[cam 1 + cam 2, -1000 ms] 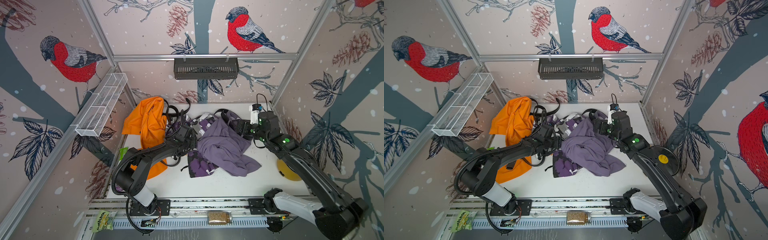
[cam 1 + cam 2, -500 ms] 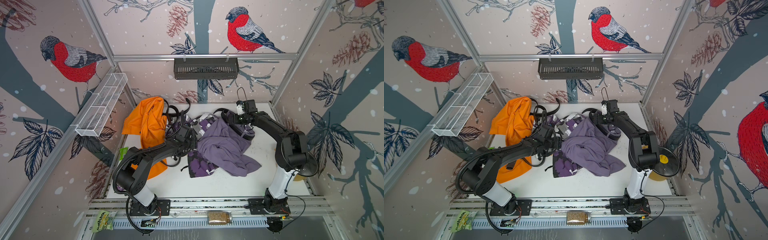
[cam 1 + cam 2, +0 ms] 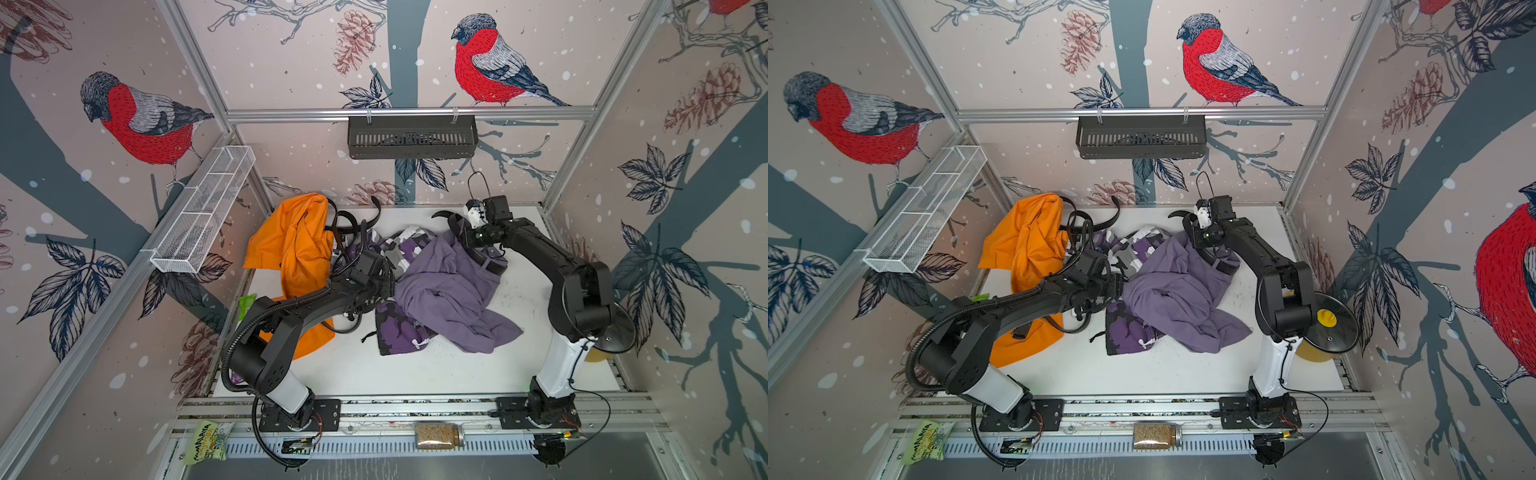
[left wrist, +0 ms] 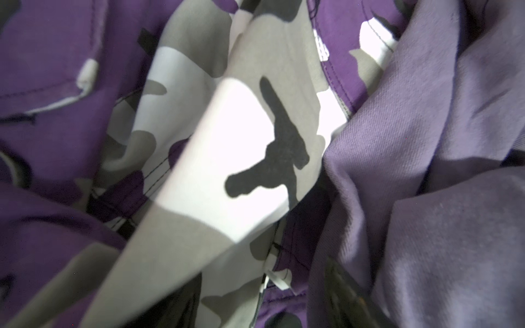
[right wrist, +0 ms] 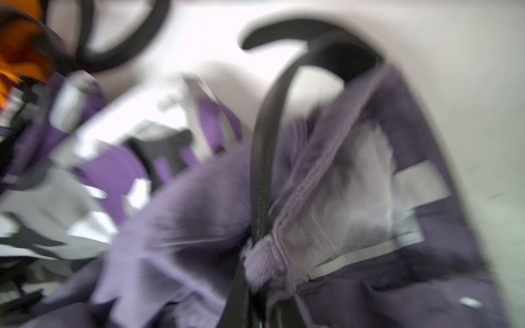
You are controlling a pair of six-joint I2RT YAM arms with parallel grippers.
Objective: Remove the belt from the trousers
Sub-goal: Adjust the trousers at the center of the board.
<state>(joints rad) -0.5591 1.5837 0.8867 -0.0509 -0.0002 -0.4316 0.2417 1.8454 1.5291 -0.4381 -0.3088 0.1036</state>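
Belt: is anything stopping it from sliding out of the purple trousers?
Yes. In the right wrist view the belt runs through a belt loop on the trousers, so the fabric holds it. Nothing visible lies between the right end effector and the belt.

Right claw clamped tight, stretched far — left claw part open.

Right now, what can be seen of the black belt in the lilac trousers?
The belt is a narrow black strap, leather-like. It passes through a lilac loop on the trousers' waistband, then rises and curls over to a rounded free tip in the air. No buckle shows. The right hand looks shut on it by the waistband, though the wrist view is blurred.
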